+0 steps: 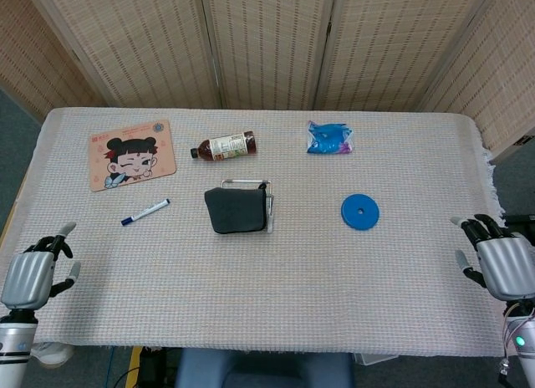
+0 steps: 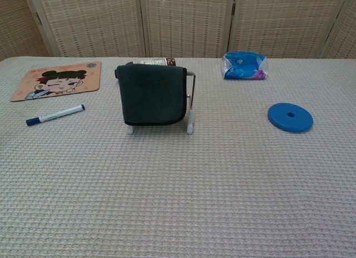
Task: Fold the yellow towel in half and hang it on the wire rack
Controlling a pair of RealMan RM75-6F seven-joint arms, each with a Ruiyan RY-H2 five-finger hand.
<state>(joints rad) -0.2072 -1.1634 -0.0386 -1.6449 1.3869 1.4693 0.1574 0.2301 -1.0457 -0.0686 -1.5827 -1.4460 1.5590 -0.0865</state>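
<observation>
Both hands sit at the near edge of the worktop [image 1: 276, 288], seen only in the head view; the chest view shows neither. Left hand [image 1: 29, 275] at the near left corner, fingers apart, holding nothing; wrist cut off by the frame bottom. Right hand [image 1: 501, 262] at the near right corner, fingers spread, empty; partly cut by the frame edge.

Mid worktop: the towel [image 2: 153, 95] hangs folded over the wire rack [image 2: 191, 105], draped front and back. It reads dark grey, not yellow, in both views. The rack is mostly hidden under it; only the right end bar and two white feet show in the chest view, plus a top rail in the head view.

Left of the rack, a marker [image 2: 54, 114] lies flat, apart from it. Right, well apart, a blue disc [image 2: 290, 117].

Further back: a cartoon mat [image 1: 131, 153] far left, a bottle [image 1: 223, 145] on its side behind the rack, largely hidden by the towel in the chest view, and a blue packet [image 1: 329, 138] far right; contents unreadable.
</observation>
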